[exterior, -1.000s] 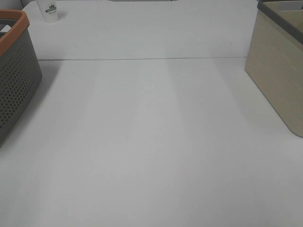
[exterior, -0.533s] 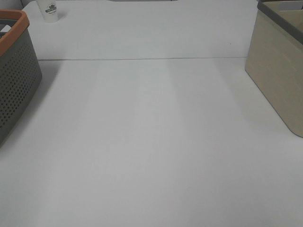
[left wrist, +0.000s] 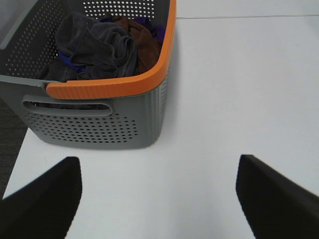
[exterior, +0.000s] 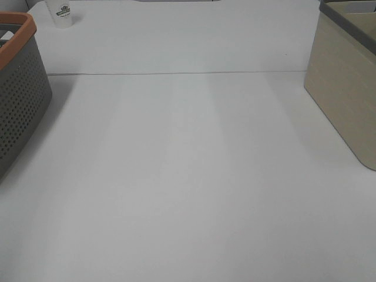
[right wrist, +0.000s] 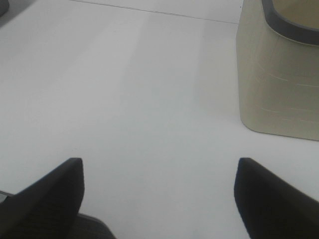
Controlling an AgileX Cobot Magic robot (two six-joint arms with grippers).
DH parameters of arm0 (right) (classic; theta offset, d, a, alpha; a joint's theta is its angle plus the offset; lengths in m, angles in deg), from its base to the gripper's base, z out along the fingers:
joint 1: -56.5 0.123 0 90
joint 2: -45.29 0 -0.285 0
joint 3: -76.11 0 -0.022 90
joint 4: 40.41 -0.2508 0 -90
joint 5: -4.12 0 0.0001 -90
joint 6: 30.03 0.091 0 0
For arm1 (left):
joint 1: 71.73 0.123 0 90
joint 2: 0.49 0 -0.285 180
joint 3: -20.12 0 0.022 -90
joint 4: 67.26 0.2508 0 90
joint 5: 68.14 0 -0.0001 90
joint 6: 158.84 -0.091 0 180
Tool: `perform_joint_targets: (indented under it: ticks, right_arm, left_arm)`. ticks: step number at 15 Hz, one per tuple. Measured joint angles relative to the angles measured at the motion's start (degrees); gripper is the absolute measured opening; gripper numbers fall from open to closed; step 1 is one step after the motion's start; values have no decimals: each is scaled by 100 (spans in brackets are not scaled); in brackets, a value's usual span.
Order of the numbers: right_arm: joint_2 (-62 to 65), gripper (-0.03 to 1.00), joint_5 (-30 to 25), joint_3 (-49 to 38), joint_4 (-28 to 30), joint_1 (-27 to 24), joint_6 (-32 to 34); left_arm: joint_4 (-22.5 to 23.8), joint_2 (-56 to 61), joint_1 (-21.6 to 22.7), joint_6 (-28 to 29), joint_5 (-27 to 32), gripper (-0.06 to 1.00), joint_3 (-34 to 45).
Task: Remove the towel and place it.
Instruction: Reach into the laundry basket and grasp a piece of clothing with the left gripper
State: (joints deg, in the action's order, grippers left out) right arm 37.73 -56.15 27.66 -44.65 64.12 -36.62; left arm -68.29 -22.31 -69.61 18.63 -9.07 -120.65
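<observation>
The towel [left wrist: 94, 47] is a dark charcoal-grey crumpled cloth lying on top of the pile in the grey perforated basket with an orange rim [left wrist: 114, 87]; its tag does not show. The basket's side also shows at the left edge of the exterior high view [exterior: 17, 94]. My left gripper [left wrist: 157, 169] is open and empty above the table, a short way in front of the basket. My right gripper [right wrist: 159, 169] is open and empty above bare table, near the beige bin [right wrist: 279, 74]. Neither gripper shows in the exterior high view.
Brown [left wrist: 144, 42] and purple-blue cloths lie under and beside the towel in the basket. The beige bin with a dark grey rim [exterior: 346, 88] stands at the right. A small white cup [exterior: 62, 13] stands at the back left. A seam [exterior: 176, 73] crosses the white table.
</observation>
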Motion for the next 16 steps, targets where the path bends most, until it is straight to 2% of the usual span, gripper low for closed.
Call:
perform_joint_targets:
  ticks: [3,6,10,16]
  right_arm:
    - [0,80,0,0,0,0,0]
    - [0,80,0,0,0,0,0]
    - [0,80,0,0,0,0,0]
    - [0,80,0,0,0,0,0]
  left_arm:
    - [103,-395,0,17,-17,79,-126]
    - [223,-945,0,384,-17,79,-435]
    - [378,-1564,0,539,-97,79,-688]
    - [401,-2876,0,556,-269,77,-1616]
